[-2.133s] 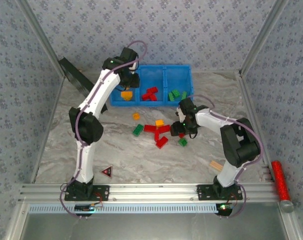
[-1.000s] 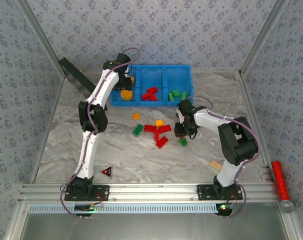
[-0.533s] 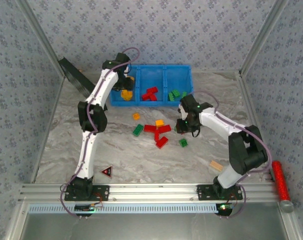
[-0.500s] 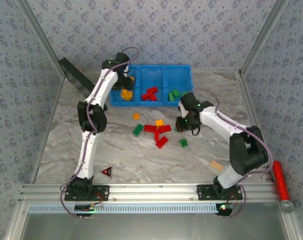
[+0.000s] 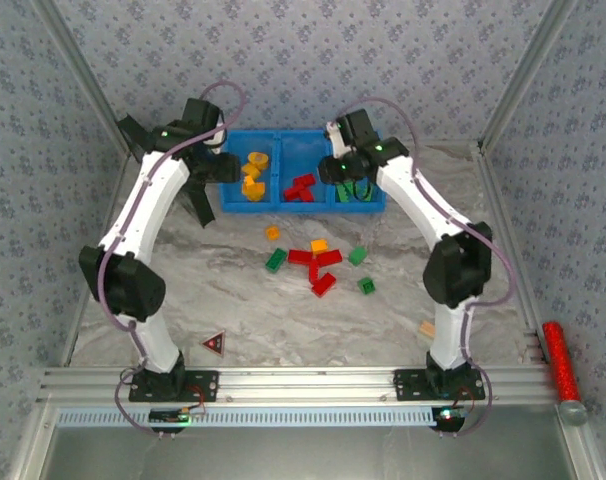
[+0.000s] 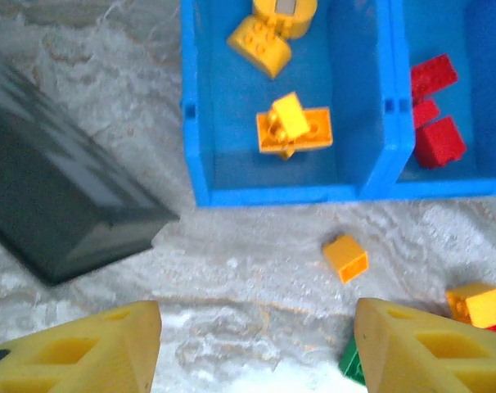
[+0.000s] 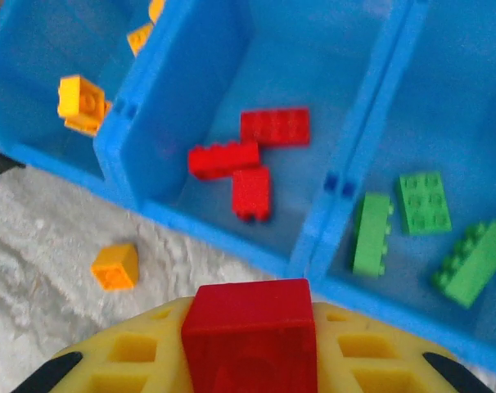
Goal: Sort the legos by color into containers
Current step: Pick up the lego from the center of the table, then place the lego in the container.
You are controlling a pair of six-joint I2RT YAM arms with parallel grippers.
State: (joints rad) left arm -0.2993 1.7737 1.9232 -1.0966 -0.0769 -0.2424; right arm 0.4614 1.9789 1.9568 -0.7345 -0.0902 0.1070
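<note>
Blue three-compartment bin (image 5: 283, 207), color-sorted legos (image 5: 301, 187) inside, loose legos (image 5: 328, 258) nearby, red lego (image 7: 248, 323) held

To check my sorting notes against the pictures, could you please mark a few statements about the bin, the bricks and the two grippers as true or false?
1. The right gripper holds a red brick. True.
2. The left gripper is clamped on a brick. False: its jaws stand open with nothing between them.
3. The middle compartment of the blue bin holds green bricks. False: it holds red bricks; the green bricks lie in the right compartment.
4. Loose bricks in red, green and orange lie on the table. True.
</note>
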